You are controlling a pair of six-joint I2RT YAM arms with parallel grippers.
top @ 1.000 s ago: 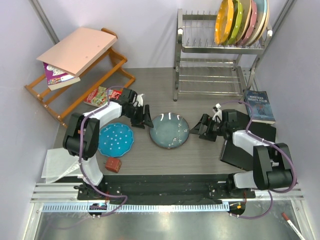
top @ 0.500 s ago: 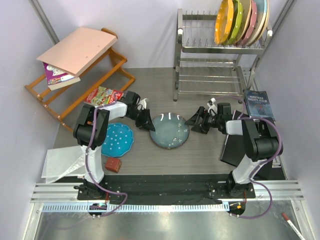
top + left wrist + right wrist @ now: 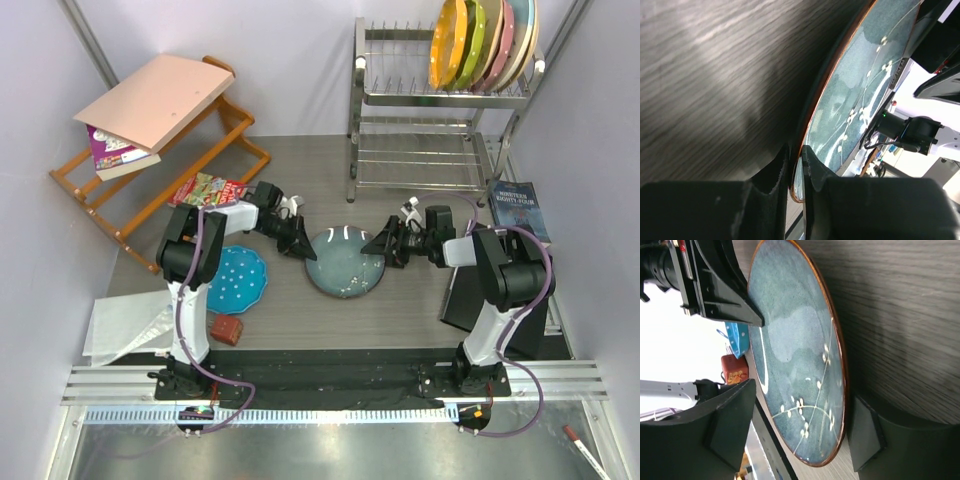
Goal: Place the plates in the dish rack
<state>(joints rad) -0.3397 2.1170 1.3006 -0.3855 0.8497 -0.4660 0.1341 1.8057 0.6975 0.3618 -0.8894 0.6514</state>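
**A:** Where does the grey-blue plate lie from the two grippers?

**B:** Right between them. It lies flat, or nearly so, on the table. The left gripper is at one rim and the right gripper at the opposite rim, so a line from one to the other crosses the plate's middle.

**A:** Does either have hold of it?

**B:** The left one does, as far as I can judge. In its wrist view the fingers are drawn almost together, with the copper-edged rim pinched in the slit between them. The right one's jaws stand wide, a finger on each side of the rim with a clear gap on the glazed side. It straddles the edge and grips nothing.

**A:** Is there a long axis to mind?

**B:** No, the plate is round. What matters is which rim leads. The dish rack stands beyond the right gripper, up and away from the bases, and well apart from the left one. The right arm is the nearer.

**A:** So what does the move ask for?

**B:** Probably a firm right-hand grip first. Then the plate has to be tipped onto its edge to stand like the orange plate and lime green plate in the top tier.

**A:** Is anything else waiting?

**B:** The blue dotted plate lies flat on the far side of the left gripper, away from the rack
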